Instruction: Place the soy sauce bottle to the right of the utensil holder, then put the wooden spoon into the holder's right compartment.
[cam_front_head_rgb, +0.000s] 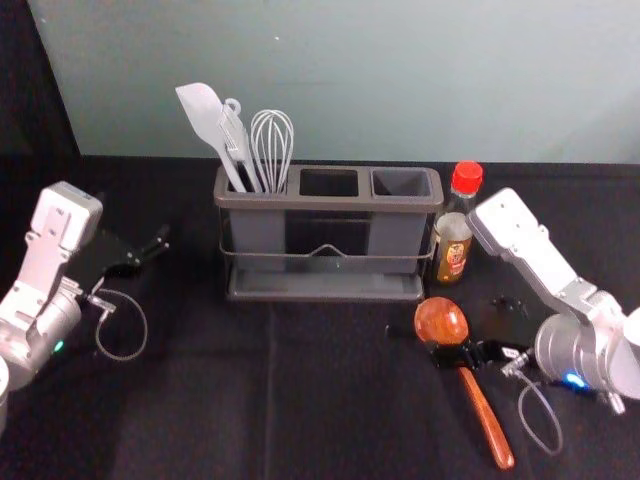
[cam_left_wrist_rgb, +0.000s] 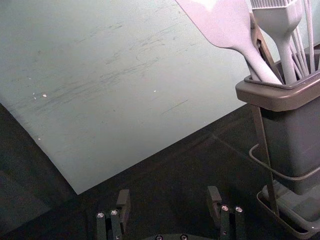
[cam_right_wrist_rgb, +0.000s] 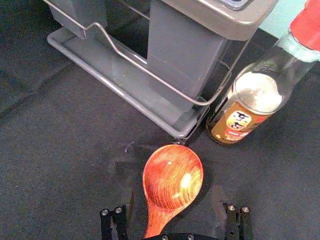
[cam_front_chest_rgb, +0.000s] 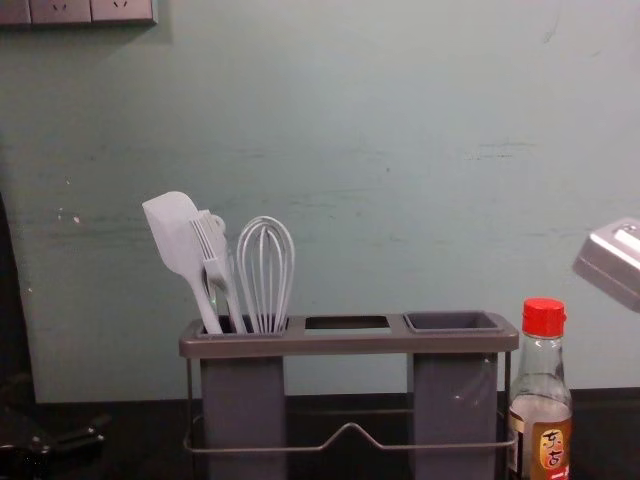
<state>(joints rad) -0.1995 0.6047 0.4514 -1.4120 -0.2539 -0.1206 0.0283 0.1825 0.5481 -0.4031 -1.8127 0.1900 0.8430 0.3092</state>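
Right hand: at the spoon's neck, in front of the holder's right end; its fingers (cam_right_wrist_rgb: 219, 207) stand spread, one on each side of the spoon, with a gap between each finger and the wood.
Spoon: the spoon (cam_front_head_rgb: 491, 425) lies on the table (cam_front_head_rgb: 330, 400), bowl toward the holder, handle slanting to the near right; the right hand (cam_front_head_rgb: 452, 355) crosses just below the bowl.
Bottle: the bottle (cam_front_head_rgb: 454, 240), red-capped, stands upright on the table just beside the holder's right end.
Holder: the holder (cam_front_head_rgb: 325, 296) stands near the wall (cam_front_head_rgb: 370, 80), with three openings along its top.
Left compartment: the spatula (cam_front_head_rgb: 203, 115), brush (cam_front_head_rgb: 234, 135) and whisk (cam_front_head_rgb: 272, 145) stand in it, heads up.
Right compartment: the right compartment (cam_front_head_rgb: 401, 182) is a grey cup at the bottle's end.
Left hand: the left hand (cam_front_head_rgb: 148, 256) is parked to the left of the holder, well apart from it, fingers spread.
Sockets: the sockets (cam_front_chest_rgb: 75, 12) are high on the wall at left.
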